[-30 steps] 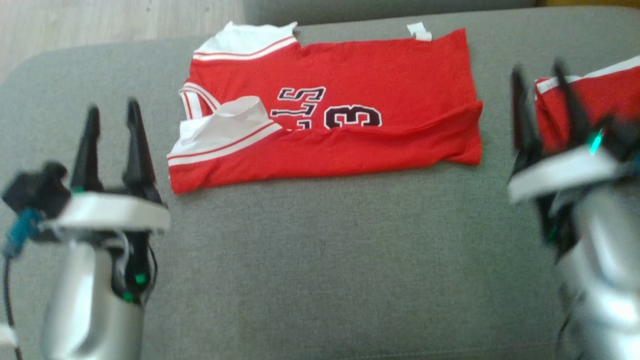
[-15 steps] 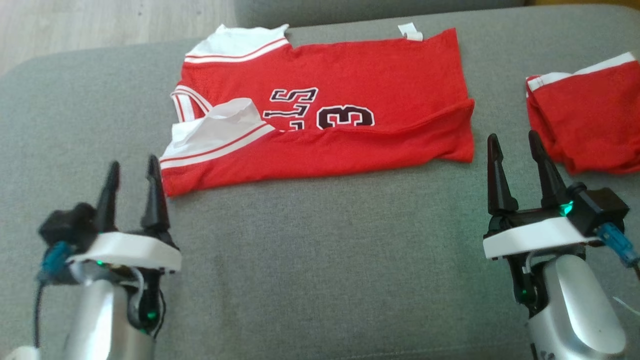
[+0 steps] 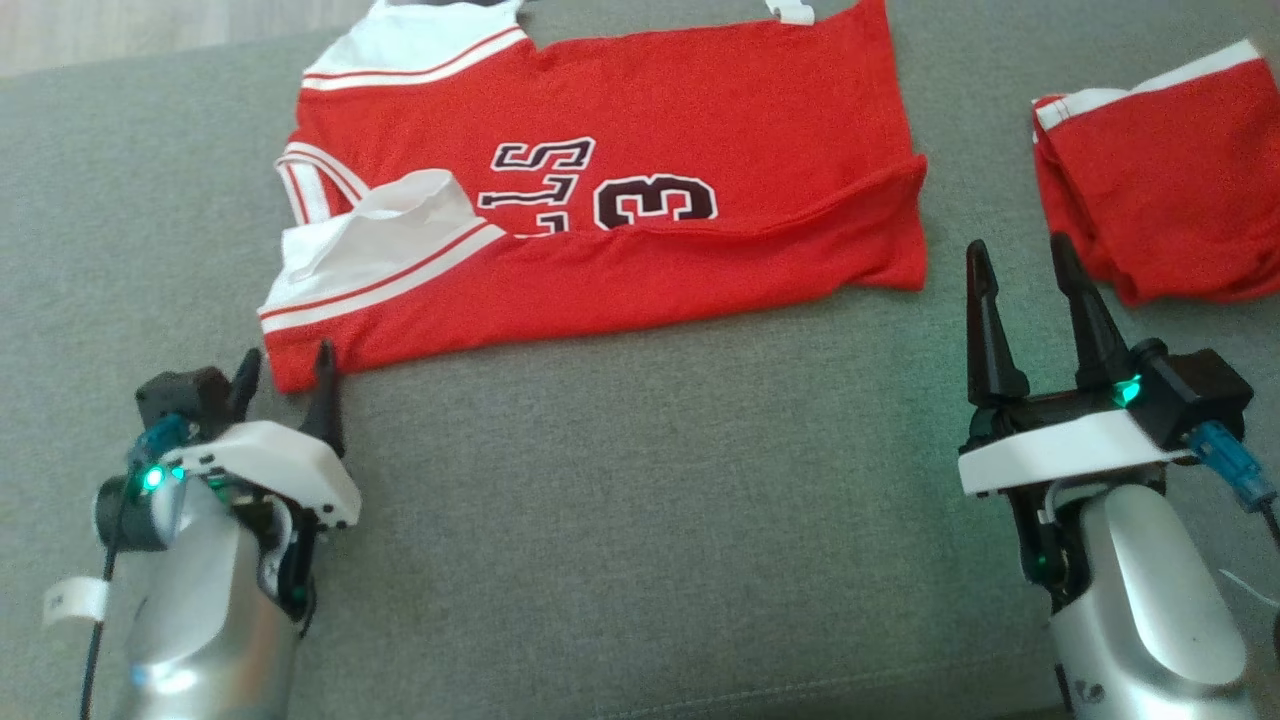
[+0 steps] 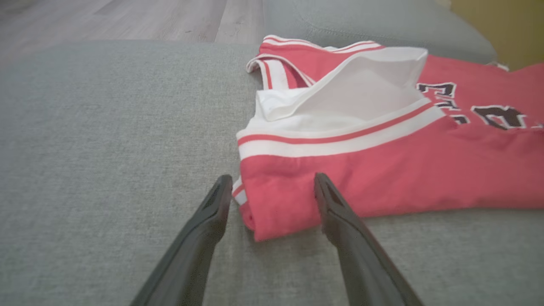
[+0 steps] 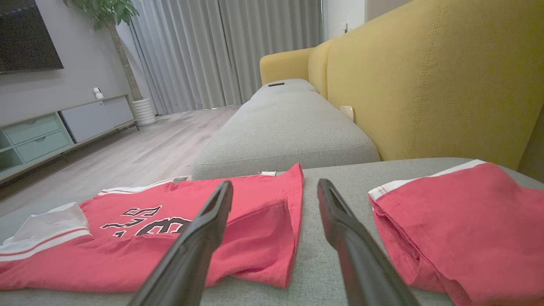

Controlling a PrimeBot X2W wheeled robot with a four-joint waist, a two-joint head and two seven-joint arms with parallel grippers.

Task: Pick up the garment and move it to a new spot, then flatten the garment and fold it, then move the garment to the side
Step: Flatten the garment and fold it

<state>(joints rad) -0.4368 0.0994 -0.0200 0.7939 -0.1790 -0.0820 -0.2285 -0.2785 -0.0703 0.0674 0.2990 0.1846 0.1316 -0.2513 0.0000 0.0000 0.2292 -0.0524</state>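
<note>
Garment point(image 3: 700, 100) lies half-folded; my left tool point(image 3: 287, 353) is spread astride its near corner, my right tool point(image 3: 1017, 246) spread beside its hem.

Two red garments, a jersey point(image 3: 700, 120) left and a folded piece point(image 3: 1170, 200) right, one grey seat point(image 3: 640, 500), and two grippers, left gripper point(image 3: 288, 355) and right gripper point(image 3: 1018, 245).

The jersey point(image 3: 700, 120) is red with white, red-striped trim and black, white-edged numerals; the second garment point(image 3: 1170, 200) red, white-banded; the seat cushion point(image 3: 640, 520) grey; the backrest point(image 5: 425, 85) yellow.
</note>
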